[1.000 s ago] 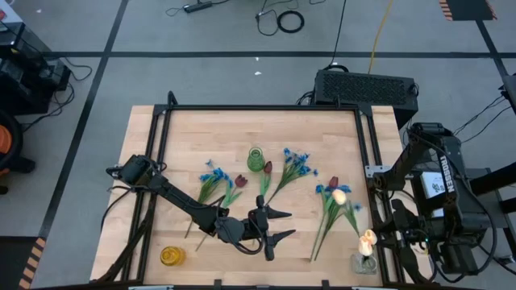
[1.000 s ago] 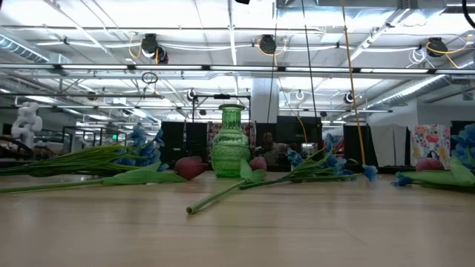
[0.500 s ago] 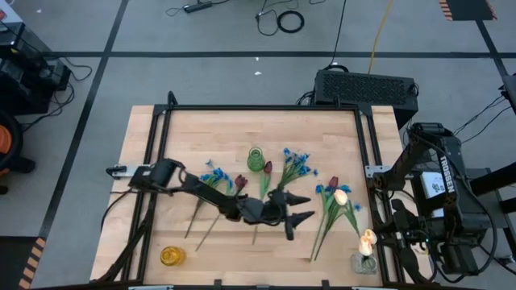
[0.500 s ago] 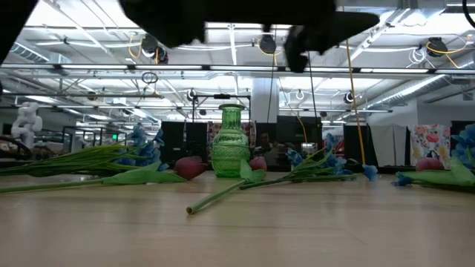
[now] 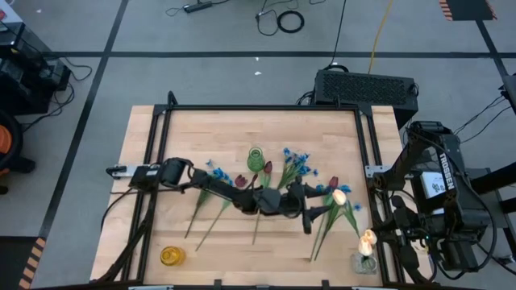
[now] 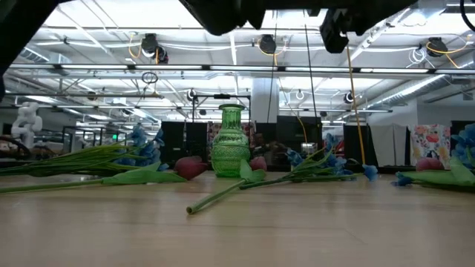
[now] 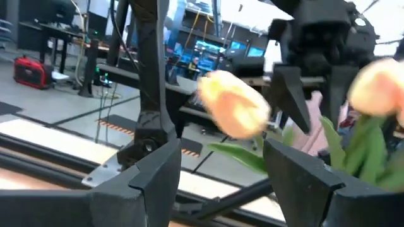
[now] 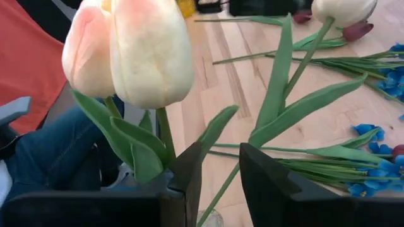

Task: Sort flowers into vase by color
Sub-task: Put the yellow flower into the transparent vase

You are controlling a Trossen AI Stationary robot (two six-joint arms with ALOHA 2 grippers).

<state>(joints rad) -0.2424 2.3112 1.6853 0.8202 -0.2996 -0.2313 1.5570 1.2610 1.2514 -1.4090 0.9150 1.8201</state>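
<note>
The left gripper, fingers parted and empty, hovers by a cream tulip; light and floppy, its thin stem likely suits pinching.

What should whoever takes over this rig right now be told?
Left pincer: open, empty, above the wooden table, near a cream-yellow tulip.
Right pincer: closed on the stem of a third cream-yellow tulip, beside the two standing in the small clear vase, front right.
Done: only those two.
The green glass vase and yellow glass vase hold nothing.
Left: the held tulip, plus the dark red tulips and blue blossom stems lying on the table.
</note>
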